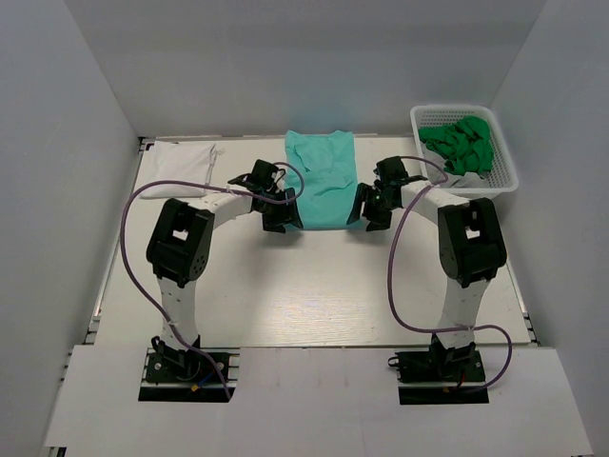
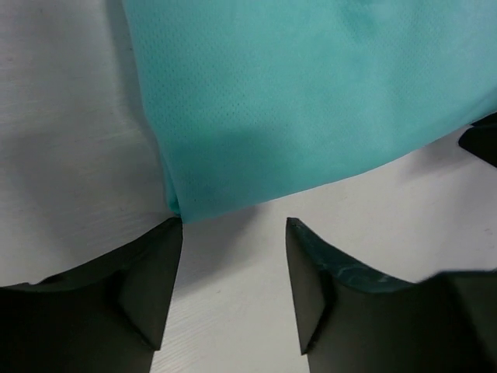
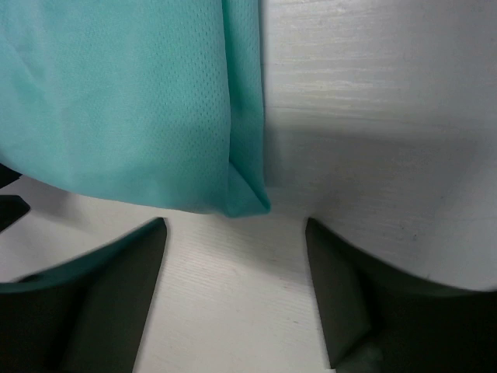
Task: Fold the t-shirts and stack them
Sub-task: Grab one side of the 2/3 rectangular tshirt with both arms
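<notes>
Top external view: the teal t-shirt (image 1: 321,179) lay folded into a narrow strip at the far middle of the table (image 1: 314,305). Its long axis ran from the arms toward the back wall, hem end nearest, and your left gripper (image 1: 283,217) and right gripper (image 1: 374,209) sat at its two near corners. Both wrist views showed your jaws wide and holding nothing, each hem corner just ahead of the fingertips, not between them. Closing there could have pinched only the top layer or missed the cloth, and one corner caught alone would likely have dragged the fold askew.
</notes>
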Robot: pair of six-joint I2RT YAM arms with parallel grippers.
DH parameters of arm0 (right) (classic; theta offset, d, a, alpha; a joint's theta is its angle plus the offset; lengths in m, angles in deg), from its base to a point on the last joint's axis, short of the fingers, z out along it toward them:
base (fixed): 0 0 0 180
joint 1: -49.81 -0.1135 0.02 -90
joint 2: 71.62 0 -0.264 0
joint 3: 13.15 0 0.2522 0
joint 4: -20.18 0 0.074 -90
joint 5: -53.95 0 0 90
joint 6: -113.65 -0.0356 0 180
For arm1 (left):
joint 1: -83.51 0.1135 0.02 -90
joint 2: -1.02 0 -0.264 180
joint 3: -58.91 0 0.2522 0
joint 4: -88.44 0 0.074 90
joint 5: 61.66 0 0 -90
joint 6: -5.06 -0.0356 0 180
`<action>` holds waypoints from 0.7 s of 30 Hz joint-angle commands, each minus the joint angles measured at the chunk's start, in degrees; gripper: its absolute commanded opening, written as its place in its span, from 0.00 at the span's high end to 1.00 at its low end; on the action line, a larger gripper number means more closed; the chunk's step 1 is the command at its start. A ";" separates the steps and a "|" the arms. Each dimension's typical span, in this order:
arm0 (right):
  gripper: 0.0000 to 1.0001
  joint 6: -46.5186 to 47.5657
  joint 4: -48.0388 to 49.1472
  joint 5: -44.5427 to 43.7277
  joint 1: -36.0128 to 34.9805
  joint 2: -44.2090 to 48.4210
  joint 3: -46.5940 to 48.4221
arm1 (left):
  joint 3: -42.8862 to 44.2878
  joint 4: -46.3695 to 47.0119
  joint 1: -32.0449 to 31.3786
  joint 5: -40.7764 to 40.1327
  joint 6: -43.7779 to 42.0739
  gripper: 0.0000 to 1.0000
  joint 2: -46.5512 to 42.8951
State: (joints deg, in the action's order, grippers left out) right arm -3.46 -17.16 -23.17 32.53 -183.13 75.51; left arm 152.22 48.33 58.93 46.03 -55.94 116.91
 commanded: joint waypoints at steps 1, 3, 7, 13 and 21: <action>0.35 -0.31 1.42 0.21 0.05 -2.66 -0.45 | -1.94 0.68 -0.21 -0.55 0.01 0.35 3.10; 0.50 -0.13 1.51 0.39 0.14 -3.36 -0.36 | -2.56 1.21 -0.21 -1.26 0.53 0.45 3.11; 0.72 0.83 1.68 0.83 0.14 -3.72 -0.80 | -2.56 1.21 -0.21 -2.39 1.06 0.61 4.16; 0.95 1.89 2.40 0.39 0.23 -5.56 0.34 | -2.21 4.20 -0.21 -4.33 2.47 0.90 5.47; 1.00 4.17 0.64 -1.28 0.23 -3.91 0.25 | -3.78 5.60 -0.21 -4.86 3.00 1.00 4.17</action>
State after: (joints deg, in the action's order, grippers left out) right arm -2.28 -14.14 -20.70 32.71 -186.41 75.86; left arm 151.45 55.13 58.95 45.94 -51.96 119.82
